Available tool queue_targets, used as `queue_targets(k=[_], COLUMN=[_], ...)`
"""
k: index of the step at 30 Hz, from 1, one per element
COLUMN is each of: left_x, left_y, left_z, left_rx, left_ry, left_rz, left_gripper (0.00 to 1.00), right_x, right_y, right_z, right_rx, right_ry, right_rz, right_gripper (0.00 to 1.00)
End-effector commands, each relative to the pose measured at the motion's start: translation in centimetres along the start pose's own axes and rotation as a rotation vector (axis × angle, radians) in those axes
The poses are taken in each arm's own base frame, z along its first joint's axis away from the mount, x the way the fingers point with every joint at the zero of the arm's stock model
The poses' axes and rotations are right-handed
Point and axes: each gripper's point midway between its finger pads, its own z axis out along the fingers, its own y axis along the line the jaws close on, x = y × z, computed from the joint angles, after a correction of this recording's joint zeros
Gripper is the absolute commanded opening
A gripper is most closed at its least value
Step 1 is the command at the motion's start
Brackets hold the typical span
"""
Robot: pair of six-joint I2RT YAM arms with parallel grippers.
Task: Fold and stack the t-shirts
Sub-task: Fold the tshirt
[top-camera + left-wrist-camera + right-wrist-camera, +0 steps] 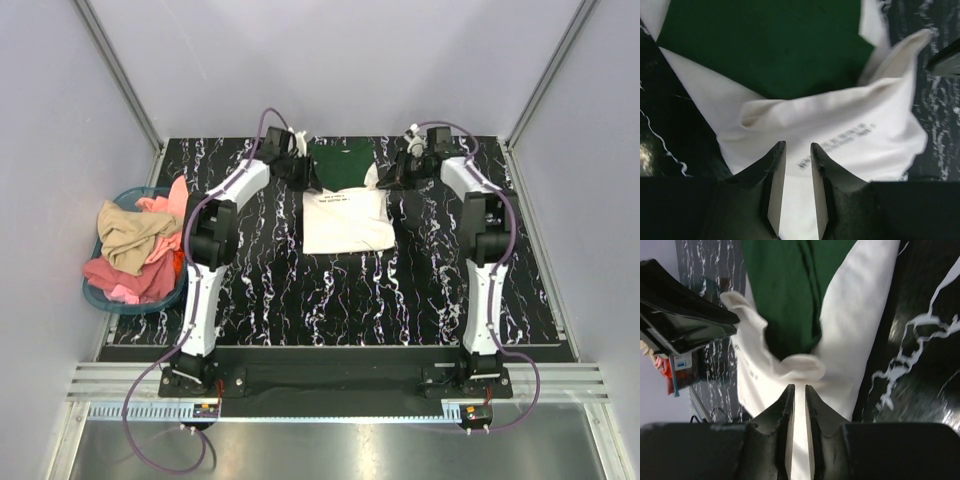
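Both grippers about midway along the shirts, one on each side.

Left gripper (793,150): fingers apart with a clear gap, nothing pinched. The white shirt (865,140) lies loose under and ahead of the tips. Right gripper (799,390): fingers nearly together, with a bunched lip of white cloth right at the tips; I cannot tell whether it is clamped. Beyond both, the green shirt (765,45) lies on the white one's far half, at the middle of the table's far edge. The white shirt's long axis runs near to far between the arms, so each gripper faces inward across it. The right looks closer to a hold, so a joint fold probably needs the left to close first.
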Motion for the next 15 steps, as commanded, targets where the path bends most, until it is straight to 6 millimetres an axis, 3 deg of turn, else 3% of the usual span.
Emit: queue_targets(k=[1, 2, 6, 9, 11, 14, 15], left_x=[-2.1, -2.4, -3.2, -3.4, -3.8, -4.5, -5.2], left_y=[3.4, 4.3, 8.0, 9.0, 8.8, 6.7, 5.3], left_z=[0.7, 0.8, 0.9, 1.0, 1.1, 0.7, -0.3], left_rx=[-0.04, -0.059, -0.156, -0.18, -0.16, -0.056, -0.019], left_ry=[-0.038, -0.047, -0.091, -0.103, -0.112, -0.11, -0.12], left_rz=[-0.028, -0.047, -0.133, -0.147, -0.152, -0.159, -0.145], left_gripper=[0.31, 0.32, 0.32, 0.32, 0.33, 0.34, 0.34], right_x=[-1.6, -1.3, -3.4, -4.0, -4.3, -4.8, -5.0], right_y=[0.0, -1.8, -3.4, -4.5, -4.6, -3.7, -3.3], right_z=[2.2, 3.4, 5.0, 5.7, 5.9, 5.4, 5.0], right_rx=[-0.049, -0.022, 0.018, 0.051, 0.052, 0.04, 0.042], right_ry=[0.0, 0.008, -0.039, -0.057, -0.064, -0.072, -0.078], right_rz=[-0.002, 0.021, 0.022, 0.048, 0.054, 0.053, 0.047], right_gripper=[0.2, 0.19, 0.18, 0.19, 0.21, 0.23, 0.27])
